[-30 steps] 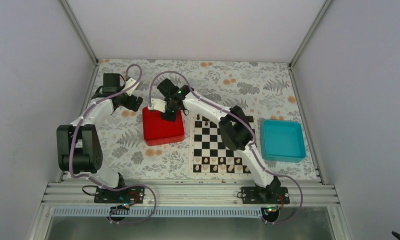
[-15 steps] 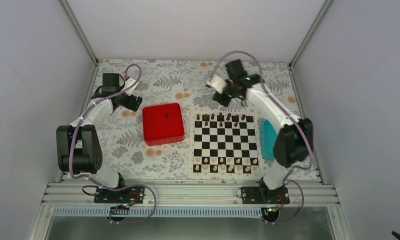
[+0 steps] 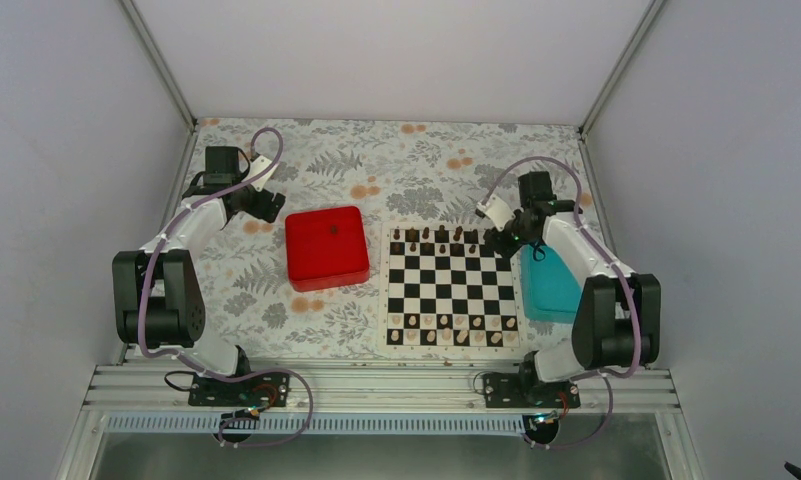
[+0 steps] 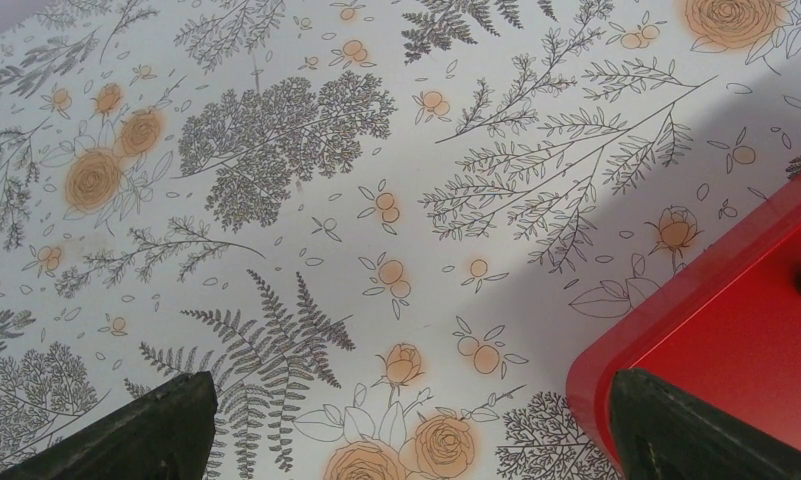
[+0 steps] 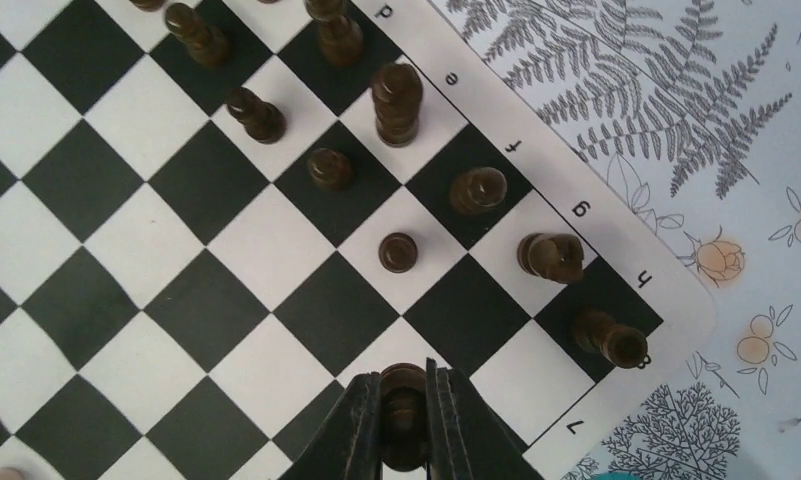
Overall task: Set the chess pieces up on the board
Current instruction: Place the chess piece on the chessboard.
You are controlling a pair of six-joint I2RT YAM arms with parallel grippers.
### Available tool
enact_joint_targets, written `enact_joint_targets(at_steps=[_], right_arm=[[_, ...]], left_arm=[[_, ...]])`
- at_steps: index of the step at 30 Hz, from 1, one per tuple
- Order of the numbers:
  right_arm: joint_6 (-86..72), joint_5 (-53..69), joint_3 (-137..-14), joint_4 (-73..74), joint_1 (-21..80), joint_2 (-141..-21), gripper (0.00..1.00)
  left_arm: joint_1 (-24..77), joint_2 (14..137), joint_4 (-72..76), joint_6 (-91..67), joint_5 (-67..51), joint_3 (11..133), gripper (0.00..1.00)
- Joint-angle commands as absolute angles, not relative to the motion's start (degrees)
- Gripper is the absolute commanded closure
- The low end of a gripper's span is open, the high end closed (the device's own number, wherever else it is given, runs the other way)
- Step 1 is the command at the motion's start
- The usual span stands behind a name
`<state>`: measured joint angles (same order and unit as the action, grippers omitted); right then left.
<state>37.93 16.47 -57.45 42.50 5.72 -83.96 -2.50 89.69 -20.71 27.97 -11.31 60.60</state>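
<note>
Chessboard (image 3: 446, 290) is lying flat on the fern-and-flower table (image 3: 376, 160), between the red tray (image 3: 316, 262) and the teal tray (image 3: 548, 295), which the right arm is partly covering. Left gripper (image 3: 266, 205) is hanging over the table just beside the red tray's far left corner, jaws spread wide with nothing between them. Right gripper (image 5: 404, 385) is hovering over the board's far right corner, jaws clamped on one dark pawn-like piece (image 5: 404, 415). Dark chess pieces (image 5: 396, 100) are standing along the two far rows, and pale pieces (image 3: 446, 332) are lining the near edge. One dark piece (image 3: 332, 229) is sitting in the red tray. Letters e, f, g, h and a 7 are showing on the pale border (image 5: 548, 178).
</note>
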Motion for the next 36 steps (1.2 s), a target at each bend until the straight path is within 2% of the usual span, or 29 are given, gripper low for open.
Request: enact_joint_targets(at_steps=[1, 15, 25, 31, 36], right_arm=[[39.9, 19.0, -55.4, 37.6, 3.8, -86.0, 0.94], [39.7, 19.3, -55.2, 31.2, 2.0, -97.1, 0.94], [40.2, 19.2, -55.1, 30.1, 0.4, -99.7, 0.93], [41.2, 20.8, -55.9, 32.7, 0.3, -98.3, 0.83], [42.1, 24.8, -60.5, 40.1, 0.5, -92.1, 0.74]], left_arm=[[-2.9, 88.1, -20.9, 27.9, -12.7, 60.8, 0.03], [-2.9, 88.4, -20.5, 28.0, -12.4, 60.5, 0.03], [-2.9, 89.1, -20.3, 28.3, -12.6, 60.3, 0.03], [-2.9, 89.0, -20.4, 28.4, -12.7, 60.2, 0.03], [-2.9, 89.0, -20.4, 28.3, -12.7, 60.2, 0.03]])
